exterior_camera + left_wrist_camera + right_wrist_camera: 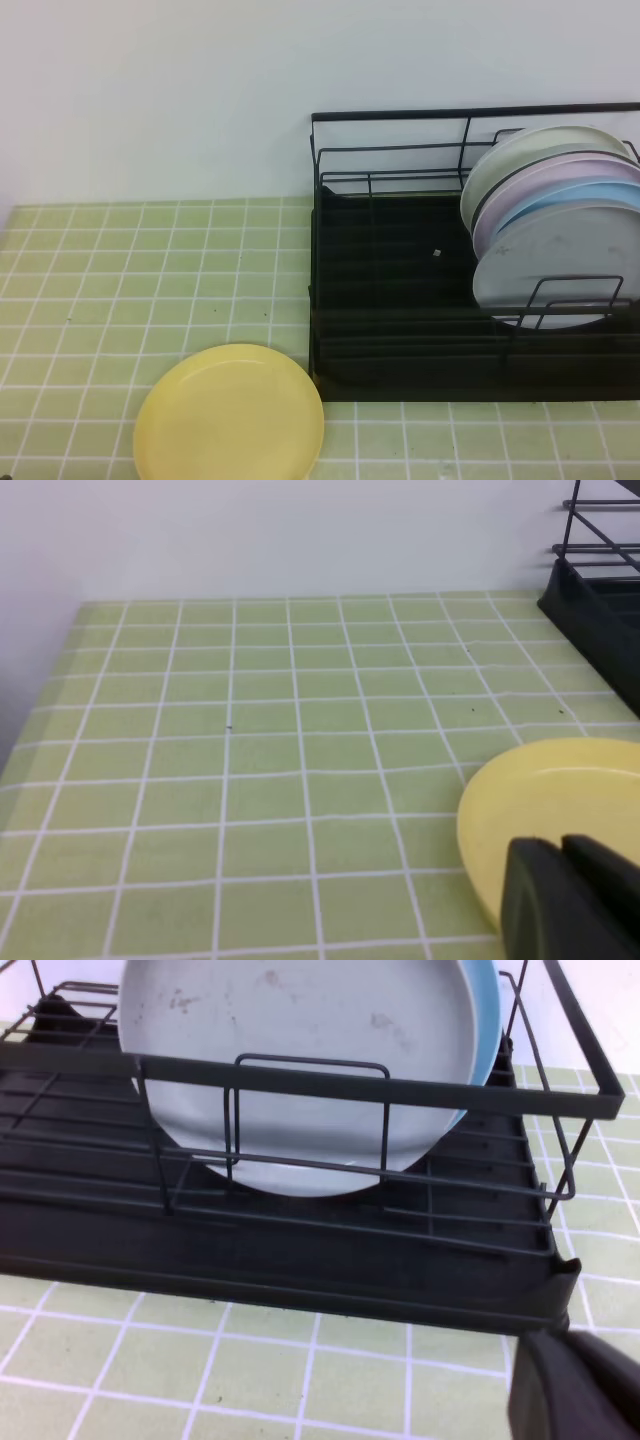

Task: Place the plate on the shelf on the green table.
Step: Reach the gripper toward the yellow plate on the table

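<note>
Plate (229, 416) face-up, flat on green table (120, 270)

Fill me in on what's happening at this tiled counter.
Nothing is being handled yet. The pale-yellow plate lies flat on the green table, just left of the front corner of the black shelf, which already holds several plates standing at its right end. The left tool is shut, just at the yellow plate's near edge. The right tool is shut too, in front of the shelf's right corner.

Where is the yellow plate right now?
In the high view the yellow plate lies flat on the green table, bottom centre-left, just off the black rack's front-left corner.
</note>
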